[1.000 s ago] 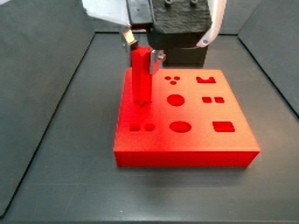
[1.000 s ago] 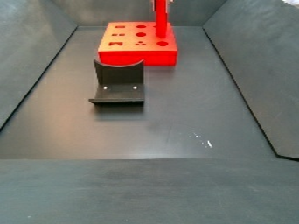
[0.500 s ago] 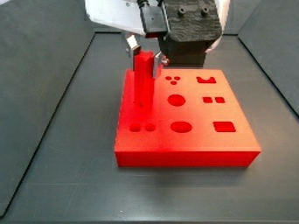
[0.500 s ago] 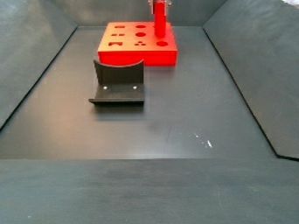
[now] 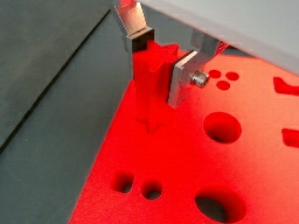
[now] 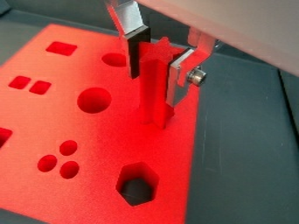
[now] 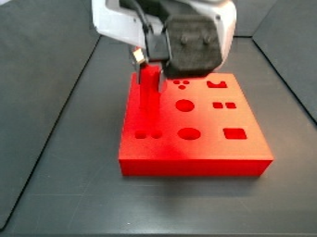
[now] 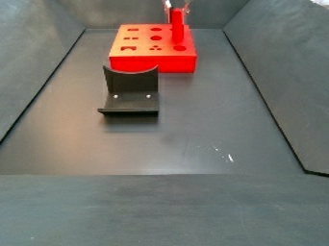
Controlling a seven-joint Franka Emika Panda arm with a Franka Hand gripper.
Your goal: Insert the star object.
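Observation:
The star object (image 5: 149, 92) is a slender red peg with a star-shaped section. It stands upright with its lower end in the red block (image 5: 176, 171), near the block's edge. It also shows in a wrist view (image 6: 153, 92) and in both side views (image 7: 148, 91) (image 8: 176, 35). My gripper (image 5: 160, 61) is shut on the peg's upper end, one silver finger on each side, as the wrist view (image 6: 158, 66) shows. In the side views the gripper (image 7: 152, 63) (image 8: 175, 12) sits low over the block (image 7: 205, 148).
The block (image 6: 65, 131) has several shaped holes: round, square, hexagonal and a cluster of small round ones. The dark fixture (image 8: 130, 89) stands on the floor in front of the block (image 8: 135, 56). Dark walls enclose the floor.
My gripper has come down with the star object. Less of the peg shows above the red block than one second ago.

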